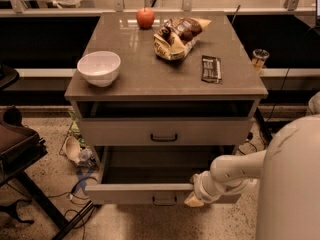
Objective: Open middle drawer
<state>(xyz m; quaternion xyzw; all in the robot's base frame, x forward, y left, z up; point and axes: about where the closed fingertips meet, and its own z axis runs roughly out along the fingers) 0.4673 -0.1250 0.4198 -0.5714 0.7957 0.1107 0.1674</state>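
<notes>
The middle drawer (130, 193) is pulled well out of the grey-beige cabinet, and its plain grey inside shows. Its flat front has a small dark bar handle (165, 201) at centre. My gripper (193, 201) is at the front of this drawer, just right of the handle, at the end of my white arm (235, 171), which reaches in from the right. The drawer above (125, 131) also has a dark bar handle, with a dark gap over it under the top. Any drawer below is hidden.
On the cabinet top (150, 74) are a white bowl (99, 67), a red apple (145, 17), a snack bag (177, 36) and a dark bar wrapper (211, 68). A dark chair (17, 149) and floor cables (75, 189) lie to the left. A cup (260, 59) stands at the right.
</notes>
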